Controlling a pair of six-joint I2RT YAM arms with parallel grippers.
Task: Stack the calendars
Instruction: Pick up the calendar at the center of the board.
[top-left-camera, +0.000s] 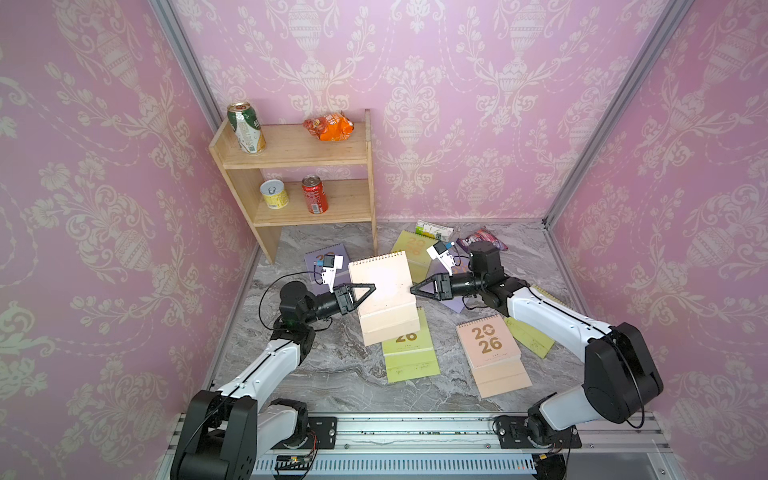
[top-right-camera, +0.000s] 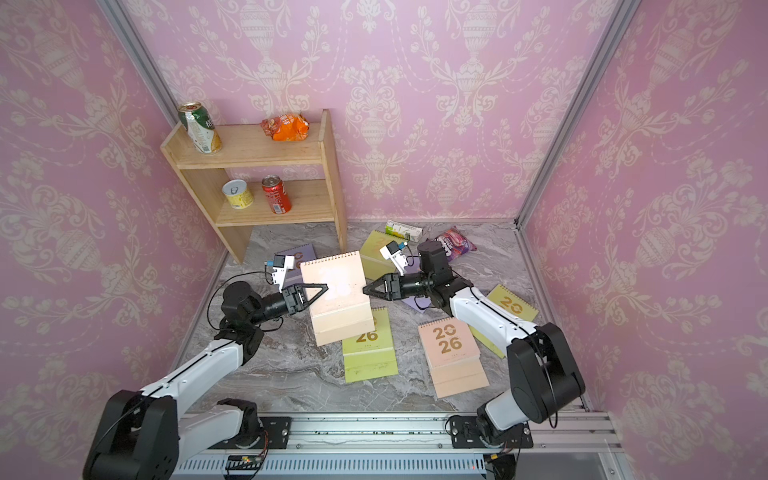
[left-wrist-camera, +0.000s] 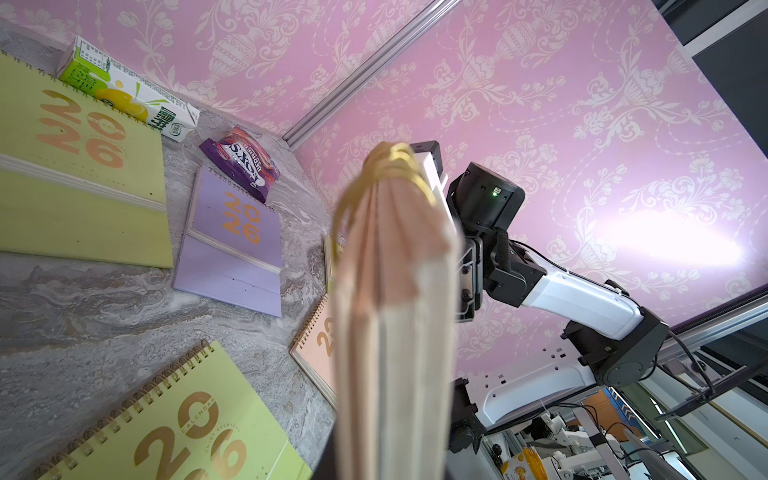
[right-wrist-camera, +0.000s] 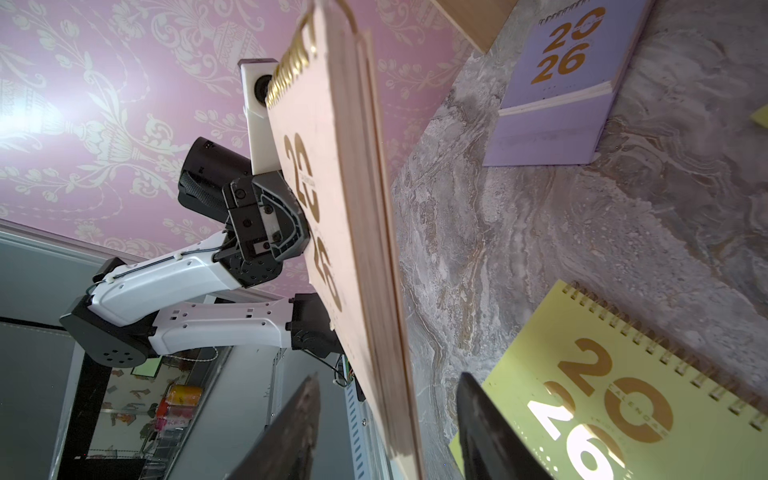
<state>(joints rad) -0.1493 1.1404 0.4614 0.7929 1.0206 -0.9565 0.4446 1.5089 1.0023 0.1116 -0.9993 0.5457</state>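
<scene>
A peach-pink calendar (top-left-camera: 382, 291) (top-right-camera: 336, 291) hangs in the air above the table, its gold "2026" cover (right-wrist-camera: 328, 199) facing up. My left gripper (top-left-camera: 372, 288) (top-right-camera: 325, 286) is shut on its left edge; its edge (left-wrist-camera: 395, 311) fills the left wrist view. My right gripper (top-left-camera: 413, 289) (right-wrist-camera: 386, 415) is open, one jaw on each side of the right edge with gaps showing. On the table lie a yellow-green calendar (top-left-camera: 409, 357) partly under the held one, a peach one (top-left-camera: 490, 345), and lilac ones (top-left-camera: 324, 257) (left-wrist-camera: 232, 241).
Further yellow-green calendars lie at the back (top-left-camera: 411, 245) and under the right arm (top-left-camera: 532, 336). A green-white carton (top-left-camera: 434, 230) and a purple snack packet (top-left-camera: 484, 239) sit by the back wall. A wooden shelf (top-left-camera: 299, 158) with cans stands at the back left.
</scene>
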